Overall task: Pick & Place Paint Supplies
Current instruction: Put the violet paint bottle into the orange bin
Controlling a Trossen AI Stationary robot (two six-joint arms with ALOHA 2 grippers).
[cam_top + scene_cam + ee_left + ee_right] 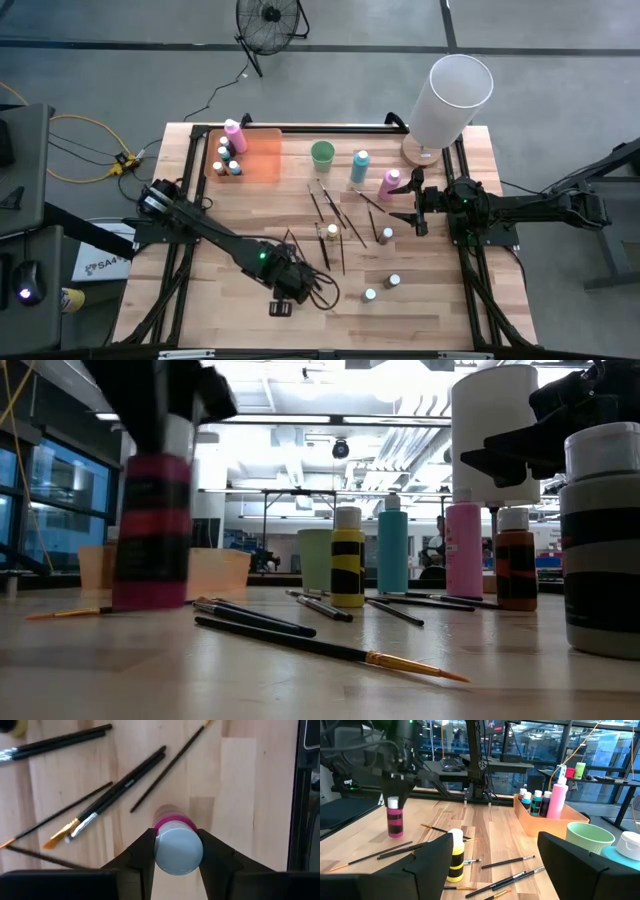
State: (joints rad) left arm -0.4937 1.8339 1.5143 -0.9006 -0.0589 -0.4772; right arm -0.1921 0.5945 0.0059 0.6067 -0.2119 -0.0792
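Note:
A small pink paint bottle (pixel 172 822) with black bands and a pale cap stands upright near the table's front middle, also in the right wrist view (pixel 395 820). My left gripper (pixel 177 845) is shut on it from above. Thin dark-handled brushes (pixel 120 785) lie flat on the wood around it. My right gripper (pixel 495 865) stands open and level at the table's right side (pixel 415 210), touching nothing. In front of the right gripper a yellow bottle (pixel 455 857) stands on its base. My left gripper pinches the bottle's pale cap (pixel 160 851) between its two fingers (pixel 142 855), one on each side. The fingers come from above, pointing steeply down. The bottle hangs upright below them (pixel 150 530). Whether its base is on the table or just clear of it, I cannot tell.
The orange tray (pixel 262 160) at the far left holds several bottles. The green cup (pixel 322 155), a blue bottle (pixel 360 165) and a pink bottle (pixel 388 183) stand at the far middle. A tall white cylinder (pixel 450 100) stands far right. Small bottles (pixel 393 282) stand front right.

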